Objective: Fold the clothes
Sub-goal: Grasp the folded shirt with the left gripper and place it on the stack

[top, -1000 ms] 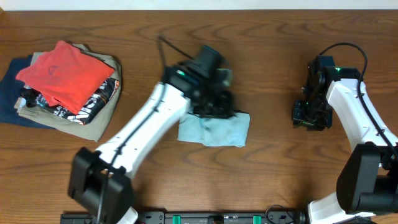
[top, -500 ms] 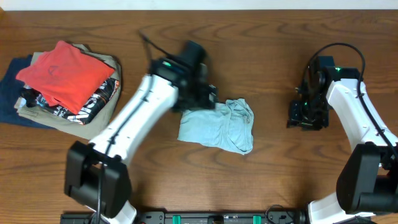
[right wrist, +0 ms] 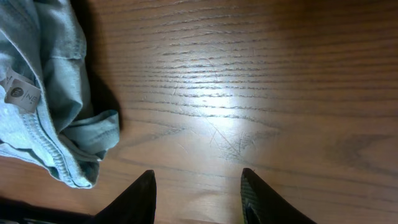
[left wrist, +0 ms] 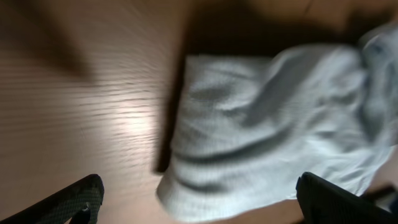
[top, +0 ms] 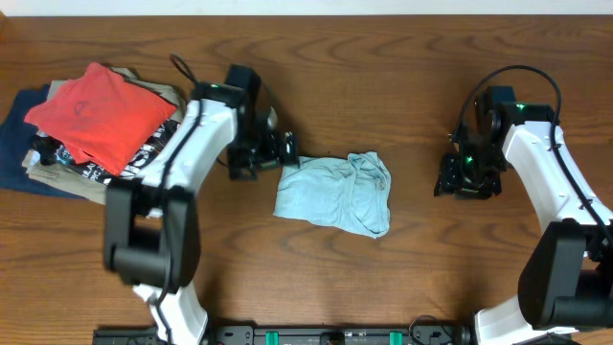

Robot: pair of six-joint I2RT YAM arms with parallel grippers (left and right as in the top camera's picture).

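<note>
The left gripper (top: 278, 150) gapes wide and empty — the crumpled shirt (top: 330, 195) lies just beside it; the right gripper (right wrist: 198, 188), also parted, holds nothing

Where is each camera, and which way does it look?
Overhead: above the table, looking down at the blue shirt, the clothes pile and both arms.
Left wrist: by the left claw, looking down at the shirt; its fingers show.
Right wrist: by the right claw, looking down at table and the shirt's edge; its fingers show.
All three see the shirt.
</note>
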